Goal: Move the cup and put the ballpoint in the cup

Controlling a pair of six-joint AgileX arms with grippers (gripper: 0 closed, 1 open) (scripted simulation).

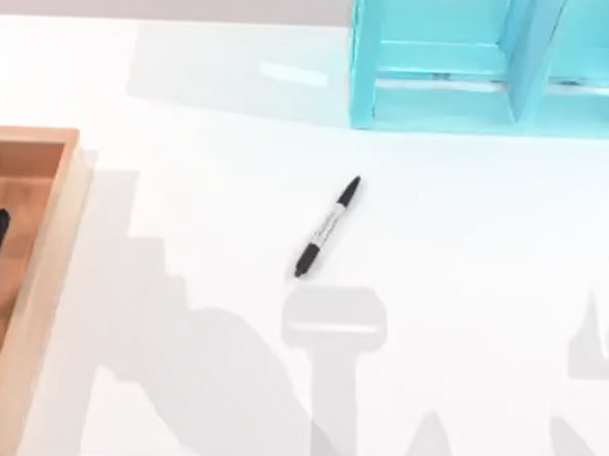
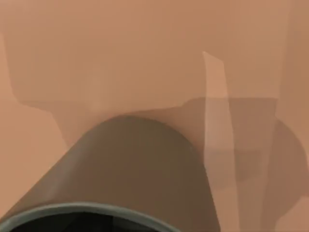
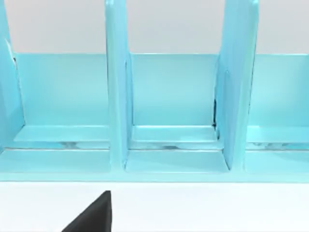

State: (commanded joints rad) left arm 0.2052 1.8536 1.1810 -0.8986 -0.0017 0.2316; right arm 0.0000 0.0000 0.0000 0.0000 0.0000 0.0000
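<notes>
Here the ballpoint [image 1: 328,227] lies slantwise on the white bench [image 1: 462,294], mid-bench, nothing touching it. A turquoise divided rack [image 1: 470,64] stands beyond it at the far right; a wooden tray [image 1: 43,269] sits at the left edge. In the left wrist view the cup [image 2: 130,169] shows close against the tray's brown floor — whether either pincer is spread or closed, I cannot tell.

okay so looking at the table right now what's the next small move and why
Probably close the left arm on the cup and lift it from the wooden tray. The left wrist view has the cup close up against the tray's brown floor, while the ballpoint lies alone on the white table; the cup likely has to come out first.
</notes>
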